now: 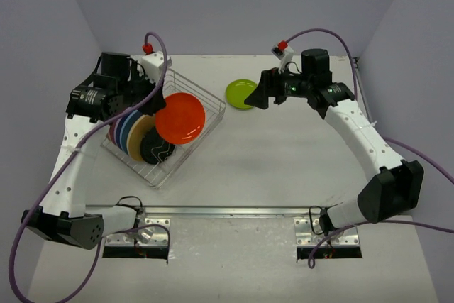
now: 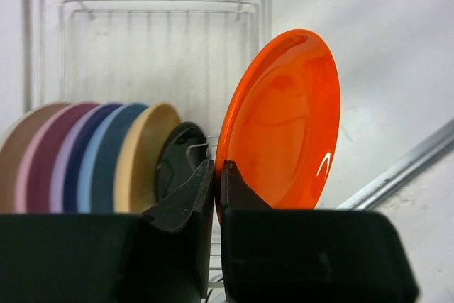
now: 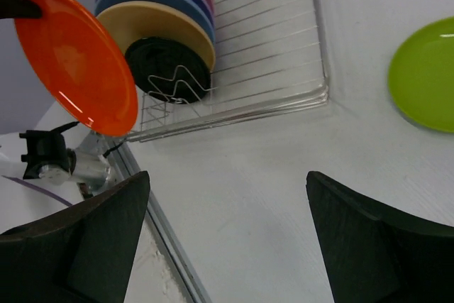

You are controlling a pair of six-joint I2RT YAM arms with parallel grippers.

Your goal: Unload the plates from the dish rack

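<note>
Background stuff around the workspace, nothing fancy

There's a white matte table (image 1: 284, 164) boxed in by plain greyish-lavender walls (image 1: 234, 5) at the back and down both sides, and they meet the tabletop right at its edges. A thin silver metal strip (image 1: 234, 211) runs along the table's near edge, and it looks shiny in the left wrist view. Just on the near side of the strip is a light-grey ledge (image 1: 234, 274). Two small metal mounting plates (image 1: 157, 221) with rows of holes sit there, one toward the left and one toward the right, well apart.
</note>
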